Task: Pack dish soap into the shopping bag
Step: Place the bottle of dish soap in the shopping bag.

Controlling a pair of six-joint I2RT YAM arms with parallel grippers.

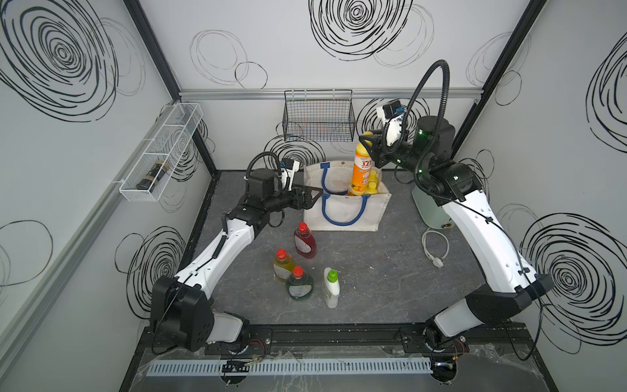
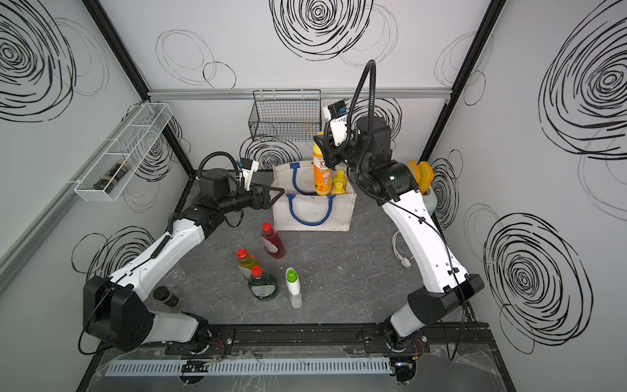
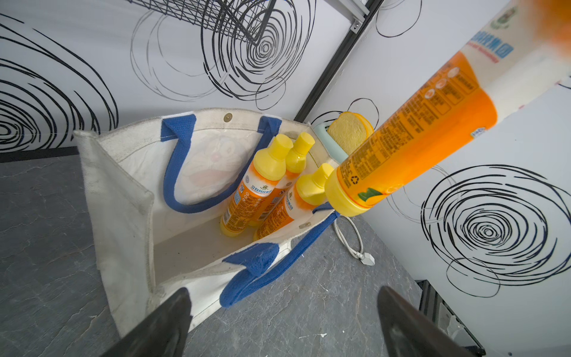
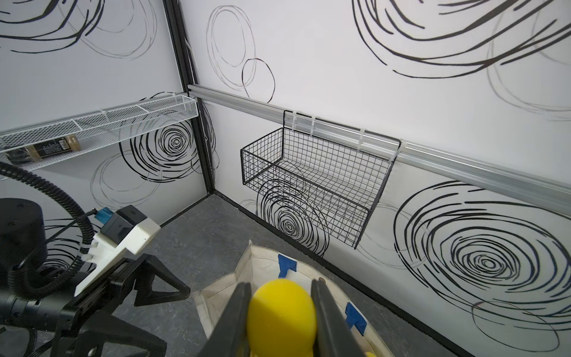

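Four orange bottles are accounted for. Three stand inside the shopping bag (image 3: 123, 197), packed at its right end with yellow caps up: one orange bottle (image 3: 256, 185), a second (image 3: 296, 154) behind it, a third (image 3: 296, 201) nearest the front wall. The fourth orange bottle (image 1: 362, 169) hangs over that same end, roughly upright, and the right claw (image 4: 279, 312) is clamped on its yellow cap, a finger pressed to either side. Its base sits right at the bag's mouth, just above the third bottle's cap; it looks level with the rim, though the angle makes that hard to judge.

On the other side, the left claw (image 3: 282, 293) is spread wide and holds nothing, hovering just beside the bag's left end, fingers pointing toward it.

The bag itself stands toward the back of the bench (image 1: 373, 271), both blue handles flopped down.

Out front, four more bottles wait upright on the bench. The red bottle (image 1: 304, 241) is nearest the bag. The yellow bottle (image 1: 283, 266) and the green bottle (image 1: 299, 283) are bunched together, and the white bottle (image 1: 330, 286) with its green cap is just beside them.

A white cable (image 1: 434, 247) lies coiled on the right, and a black wire basket (image 1: 319, 117) hangs on the back wall.
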